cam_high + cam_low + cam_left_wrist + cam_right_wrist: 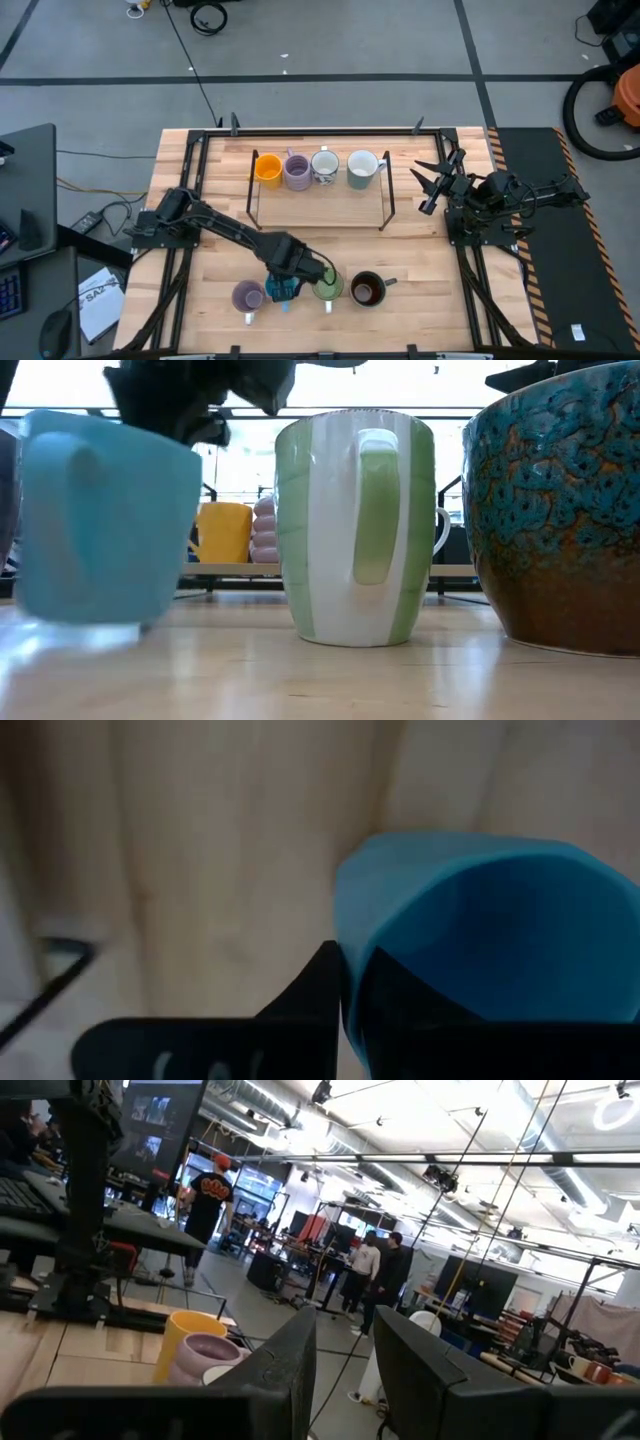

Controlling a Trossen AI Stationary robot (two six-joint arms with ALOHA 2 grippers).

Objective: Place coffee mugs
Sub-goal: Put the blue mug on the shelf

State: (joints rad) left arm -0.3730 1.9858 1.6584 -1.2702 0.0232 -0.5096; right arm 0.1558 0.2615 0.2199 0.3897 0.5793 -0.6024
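Note:
Four mugs stand in a near row: lavender (pixel 248 296), bright blue (pixel 283 291), green (pixel 328 287) and dark brown-black (pixel 367 290). On the black wire rack (pixel 386 200) stand the orange (pixel 267 168), purple (pixel 297 172), white patterned (pixel 324 166) and pale white-blue (pixel 362 168) mugs. My left gripper (pixel 284 278) hangs over the blue mug (pixel 100 520) and is shut on it. My right gripper (pixel 436 182) waits open by the rack's right end, touching nothing. My left gripper holds the bright blue mug by its rim wall (pixel 350 935), one finger (pixel 315 985) outside and one inside the hollow. The fingers come from above, pointing down. In the low view the mug stays upright with its base (pixel 95 618) a little above the table top.
The green-and-white striped mug (pixel 355 525) stands right beside the held mug, and the dark teal-glazed mug (pixel 560 510) beyond it. Bare wood lies between the near row and the rack. Black frame rails (pixel 190 190) run along both table sides. People stand far off in the room.

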